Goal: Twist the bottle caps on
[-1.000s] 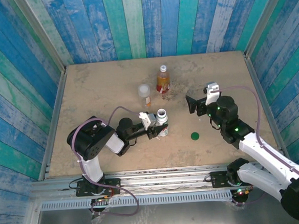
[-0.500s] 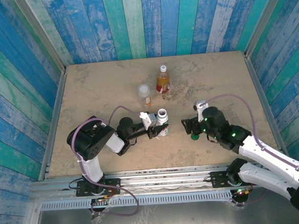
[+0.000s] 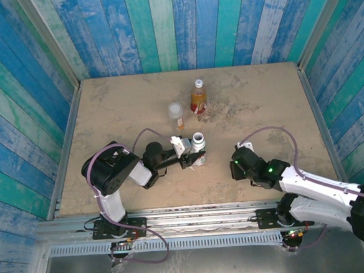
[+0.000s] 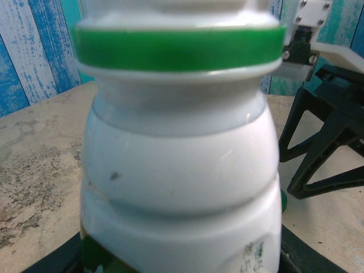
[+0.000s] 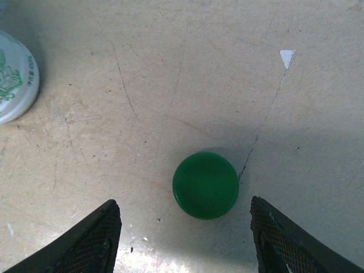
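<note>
one green cap (image 5: 205,185) — right hand (image 5: 183,222) astride

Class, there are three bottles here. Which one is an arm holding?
The white bottle with the green ring, shut in the left gripper. The amber bottle and the short clear bottle stand free farther back, touched by nothing.
</note>
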Robot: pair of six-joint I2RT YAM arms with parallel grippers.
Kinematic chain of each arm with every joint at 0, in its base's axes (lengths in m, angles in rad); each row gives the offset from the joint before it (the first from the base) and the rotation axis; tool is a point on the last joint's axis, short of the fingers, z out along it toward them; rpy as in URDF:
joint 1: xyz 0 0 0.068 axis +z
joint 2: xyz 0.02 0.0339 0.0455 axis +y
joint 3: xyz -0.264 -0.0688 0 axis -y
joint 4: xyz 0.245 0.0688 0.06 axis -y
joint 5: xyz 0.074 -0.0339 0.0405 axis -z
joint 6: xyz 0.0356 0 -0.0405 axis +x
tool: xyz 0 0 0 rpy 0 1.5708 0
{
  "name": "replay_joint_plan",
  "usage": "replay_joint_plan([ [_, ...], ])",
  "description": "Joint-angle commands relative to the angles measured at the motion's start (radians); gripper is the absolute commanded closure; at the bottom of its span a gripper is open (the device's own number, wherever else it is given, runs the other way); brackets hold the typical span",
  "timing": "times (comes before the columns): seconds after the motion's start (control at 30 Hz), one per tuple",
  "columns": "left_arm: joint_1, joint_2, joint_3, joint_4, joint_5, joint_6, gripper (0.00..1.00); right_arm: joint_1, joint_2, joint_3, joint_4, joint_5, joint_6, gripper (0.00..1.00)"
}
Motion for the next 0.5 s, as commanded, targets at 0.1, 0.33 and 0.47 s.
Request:
replay_joint_plan([
  [0.1, -0.003, 0.001, 0.007, -0.061, 0.007, 0.025, 0.45, -0.003, 0.106, 0.023, 0.020, 0.009, 0.040, 0.40],
  [0.33, -0.003, -0.006, 0.009, -0.082, 0.011, 0.029, 0.45, -0.037, 0.183, 0.038, 0.047, -0.004, 0.033, 0.41],
  [0.47, -0.002, -0.007, 0.012, -0.084, 0.012, 0.030, 0.44, -0.060, 0.198, 0.037, 0.063, -0.019, 0.016, 0.46],
])
